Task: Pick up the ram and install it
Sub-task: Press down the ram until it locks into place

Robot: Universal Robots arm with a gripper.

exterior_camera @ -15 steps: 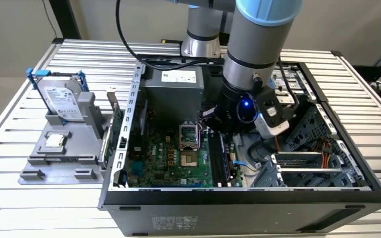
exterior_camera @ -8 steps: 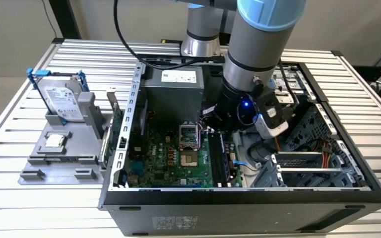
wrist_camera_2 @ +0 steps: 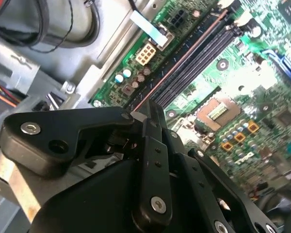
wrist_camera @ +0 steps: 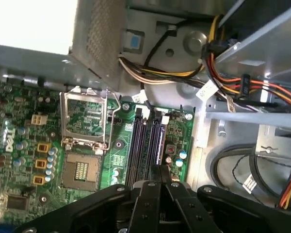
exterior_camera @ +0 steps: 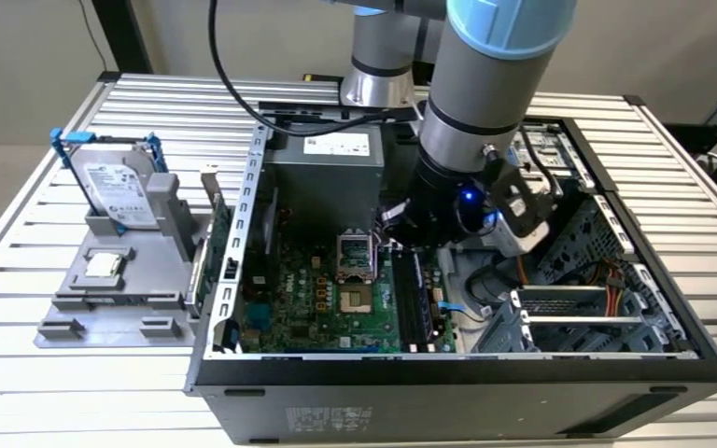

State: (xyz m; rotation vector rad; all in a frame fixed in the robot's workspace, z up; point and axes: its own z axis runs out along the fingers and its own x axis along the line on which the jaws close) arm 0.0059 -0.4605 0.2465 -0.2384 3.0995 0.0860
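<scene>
My gripper (exterior_camera: 414, 245) is low inside the open computer case, over the long black memory slots (exterior_camera: 416, 303) of the green motherboard (exterior_camera: 315, 299). In both wrist views its black fingers (wrist_camera_2: 155, 145) (wrist_camera: 150, 204) are pressed together, shut on the ram (wrist_camera_2: 180, 59) (wrist_camera: 160, 141). The ram is a thin dark stick seen edge-on. It runs along the slot nearest the board's edge, straight out from the fingertips. I cannot tell whether it is seated in that slot. The neighbouring slots (wrist_camera: 138, 145) are bare.
The metal CPU socket (exterior_camera: 356, 275) (wrist_camera: 83, 121) lies beside the slots. A power supply (exterior_camera: 328, 163) and cable bundles (wrist_camera: 223, 73) crowd the case's far end, and a drive cage (exterior_camera: 583, 313) stands on the exterior view's right. Outside the case, a grey fixture (exterior_camera: 109, 289) carries a silver hard drive (exterior_camera: 116, 191).
</scene>
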